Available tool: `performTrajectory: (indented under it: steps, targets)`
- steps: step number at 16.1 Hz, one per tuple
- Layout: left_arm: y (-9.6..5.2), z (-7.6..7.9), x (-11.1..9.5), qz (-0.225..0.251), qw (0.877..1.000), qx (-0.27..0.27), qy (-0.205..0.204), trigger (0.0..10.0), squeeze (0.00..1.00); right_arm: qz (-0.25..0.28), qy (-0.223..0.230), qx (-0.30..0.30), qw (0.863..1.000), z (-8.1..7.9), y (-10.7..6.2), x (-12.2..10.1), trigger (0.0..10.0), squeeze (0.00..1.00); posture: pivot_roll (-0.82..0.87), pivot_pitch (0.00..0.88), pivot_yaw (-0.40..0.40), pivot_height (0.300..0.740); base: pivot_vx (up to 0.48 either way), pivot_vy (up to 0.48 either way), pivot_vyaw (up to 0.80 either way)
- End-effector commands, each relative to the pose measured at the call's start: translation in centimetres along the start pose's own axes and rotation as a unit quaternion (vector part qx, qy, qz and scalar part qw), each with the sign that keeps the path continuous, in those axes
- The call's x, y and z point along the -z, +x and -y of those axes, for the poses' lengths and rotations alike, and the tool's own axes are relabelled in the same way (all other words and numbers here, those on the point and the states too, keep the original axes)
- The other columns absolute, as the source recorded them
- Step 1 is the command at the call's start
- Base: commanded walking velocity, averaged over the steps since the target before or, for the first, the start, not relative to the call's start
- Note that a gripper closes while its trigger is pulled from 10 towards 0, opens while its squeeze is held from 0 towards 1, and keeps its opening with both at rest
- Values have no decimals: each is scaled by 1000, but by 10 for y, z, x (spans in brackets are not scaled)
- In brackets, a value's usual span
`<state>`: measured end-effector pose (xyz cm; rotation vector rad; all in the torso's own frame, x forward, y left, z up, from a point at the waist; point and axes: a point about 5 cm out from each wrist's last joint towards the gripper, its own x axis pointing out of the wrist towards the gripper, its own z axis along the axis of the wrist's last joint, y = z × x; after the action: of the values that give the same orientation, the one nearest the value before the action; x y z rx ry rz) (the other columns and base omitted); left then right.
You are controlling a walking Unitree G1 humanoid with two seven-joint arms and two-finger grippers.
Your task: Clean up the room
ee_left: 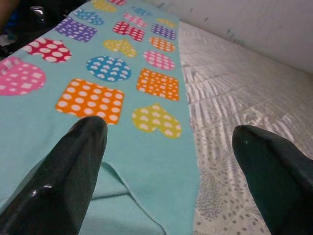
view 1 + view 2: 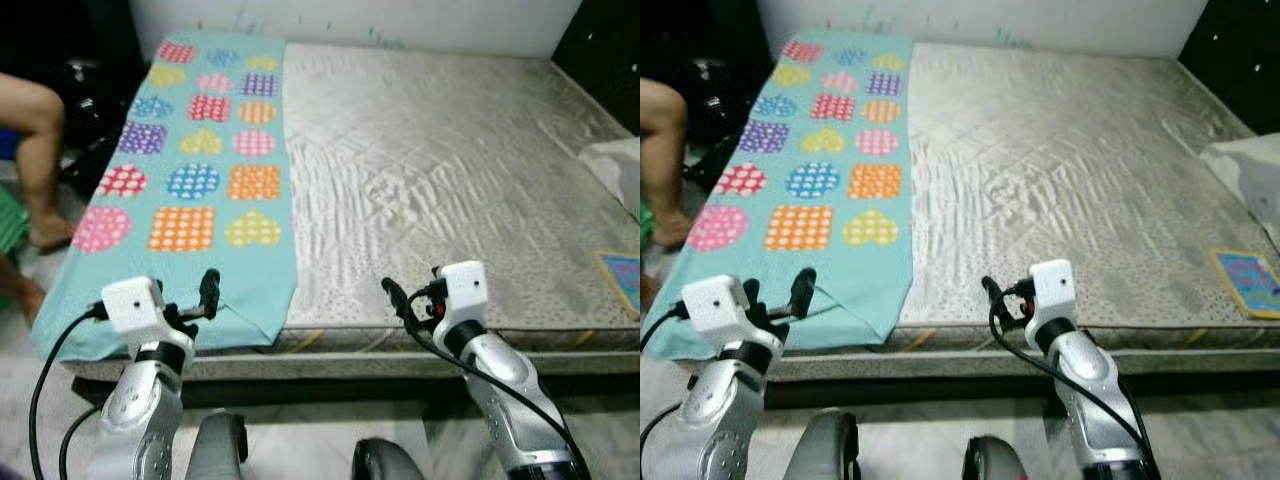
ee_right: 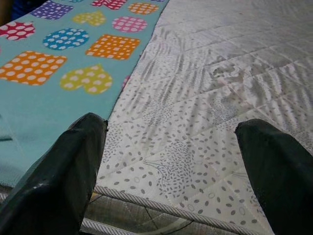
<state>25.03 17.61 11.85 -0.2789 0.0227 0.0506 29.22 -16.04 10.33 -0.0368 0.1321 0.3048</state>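
Observation:
A teal blanket [image 2: 215, 170] printed with dotted hearts and squares lies along the left side of a grey quilted mattress [image 2: 440, 180]. Its near corner [image 1: 122, 186] is folded over at the mattress's front edge. My left gripper [image 2: 190, 305] hovers open just over that folded corner, with the blanket spread between its fingers [image 1: 73, 161]. My right gripper [image 2: 415, 295] stands open above the mattress's front edge, a little right of the blanket's edge [image 3: 122, 88], holding nothing.
A person's bare leg [image 2: 35, 150] is beside the bed at the left, near dark objects. A white bundle [image 2: 620, 165] and a small colourful book [image 2: 622, 275] lie at the mattress's right side. A white wall [image 2: 350, 20] stands behind the bed.

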Motion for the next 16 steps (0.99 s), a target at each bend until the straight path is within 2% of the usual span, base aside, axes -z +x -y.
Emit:
performTrajectory:
  steps: [1,6,16]
  targets:
    - [-1,0,1,-1,1000,-1,0,10000,0,-1,-3,2,1000,2,-1,1,10000,0,-53,138,-87,645,281,0,0]
    - [0,-1,1,1,1000,1,2,10000,0,0,-3,-1,1000,0,1,1,10000,0,-52,139,-84,645,219,0,0]
    - [2,2,1,-2,1000,11,1,10000,0,3,-7,-1,1000,0,1,2,10000,0,-56,144,-78,645,338,0,0]
